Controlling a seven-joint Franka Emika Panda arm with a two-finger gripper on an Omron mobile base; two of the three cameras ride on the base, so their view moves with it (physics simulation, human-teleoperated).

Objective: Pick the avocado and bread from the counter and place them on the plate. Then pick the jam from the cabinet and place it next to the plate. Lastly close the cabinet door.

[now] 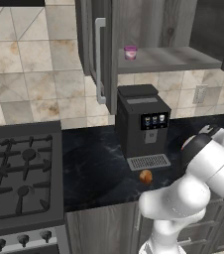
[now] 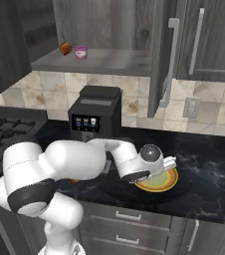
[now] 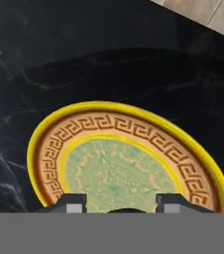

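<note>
Avocado (image 3: 126, 210) sits pinched between the fingertips of the gripper (image 3: 125, 203), with only its dark top edge showing in the hand view. The fingers are drawn in against it, one on each side. Directly beneath lies the plate (image 3: 109, 124), yellow-rimmed with an orange-brown key-pattern band and a pale green centre that is bare. It rests flat on the counter (image 3: 59, 49), and in the right base view the hand hangs low over its far-left edge.

Bread (image 1: 145, 176) lies on the counter to the left of the arm, just in front of the drip tray of a black coffee machine (image 1: 141, 124), well apart from the plate. A gas stove (image 1: 20, 173) adjoins the counter further left.

Above the machine, the cabinet (image 1: 173, 59) stands open, its door (image 2: 164, 60) swung out towards the room. Jam (image 1: 130, 52) stands upright on the grey shelf near the left end. A small orange-brown lump (image 2: 64, 48) sits just beside it, further left.
</note>
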